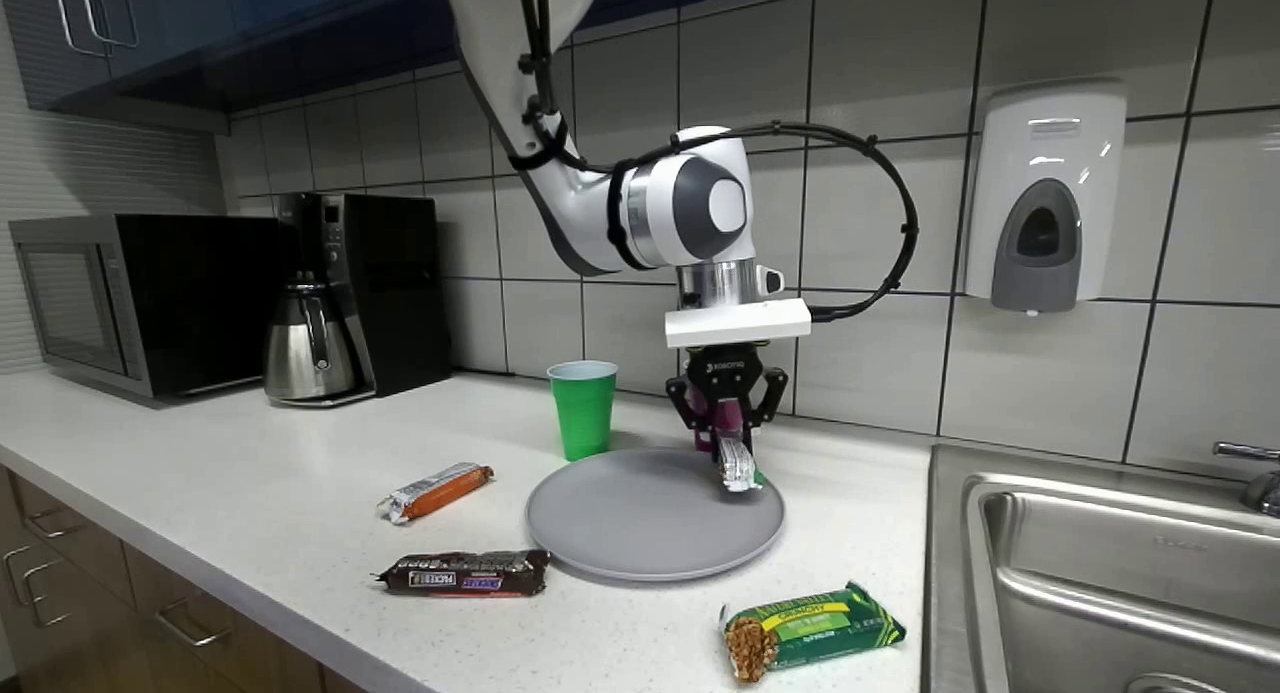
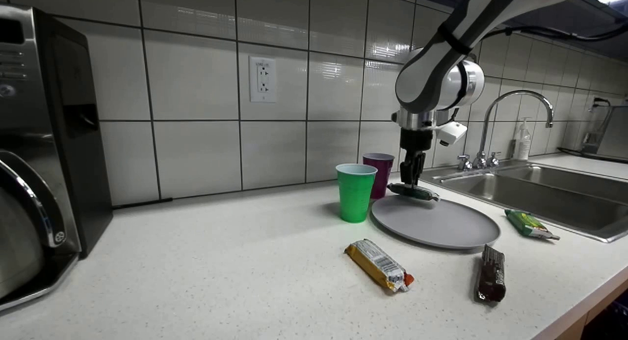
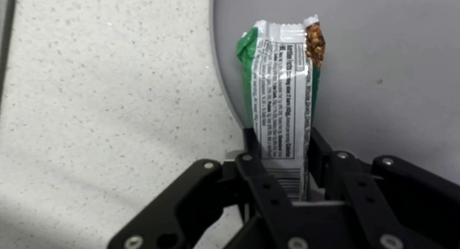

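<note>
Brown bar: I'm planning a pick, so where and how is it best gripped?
Probably across its middle, pinching the two long sides from straight above: the brown bar lies lengthwise on the counter, long and narrow. The wrapper's ends look flimsier, and one sits right by the plate.

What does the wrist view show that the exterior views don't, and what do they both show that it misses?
Only the wrist view: readable nutrition print on the held green bar.

Only the exterior views, in both: a green cup, plus an orange-wrapped bar, a brown-wrapped bar and another green bar lying on the counter.

All share: the hand closed on the held green bar above the gray plate, with pale counter around it. Whether that bar touches the plate, I can't tell.
</note>
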Available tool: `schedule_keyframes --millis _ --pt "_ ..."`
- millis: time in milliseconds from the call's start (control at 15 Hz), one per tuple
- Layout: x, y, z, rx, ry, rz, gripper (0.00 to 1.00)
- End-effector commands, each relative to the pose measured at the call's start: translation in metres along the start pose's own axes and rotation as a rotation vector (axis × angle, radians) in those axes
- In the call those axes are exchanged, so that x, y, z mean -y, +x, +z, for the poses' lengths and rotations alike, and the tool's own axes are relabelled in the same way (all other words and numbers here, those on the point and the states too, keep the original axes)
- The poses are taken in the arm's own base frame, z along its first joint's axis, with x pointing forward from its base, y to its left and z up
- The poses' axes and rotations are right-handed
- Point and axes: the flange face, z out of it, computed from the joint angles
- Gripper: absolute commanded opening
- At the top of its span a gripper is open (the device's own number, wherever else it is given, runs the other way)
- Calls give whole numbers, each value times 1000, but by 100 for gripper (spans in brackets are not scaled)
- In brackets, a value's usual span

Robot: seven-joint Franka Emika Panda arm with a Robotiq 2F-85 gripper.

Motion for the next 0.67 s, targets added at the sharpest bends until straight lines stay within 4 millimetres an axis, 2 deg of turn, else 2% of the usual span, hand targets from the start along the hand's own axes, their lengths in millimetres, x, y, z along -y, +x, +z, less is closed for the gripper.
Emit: schedule_keyframes --millis 0,600 --pt "12 -6 -4 1 -24 -5 12" --pt "24 -18 -9 -7 -30 -45 12"
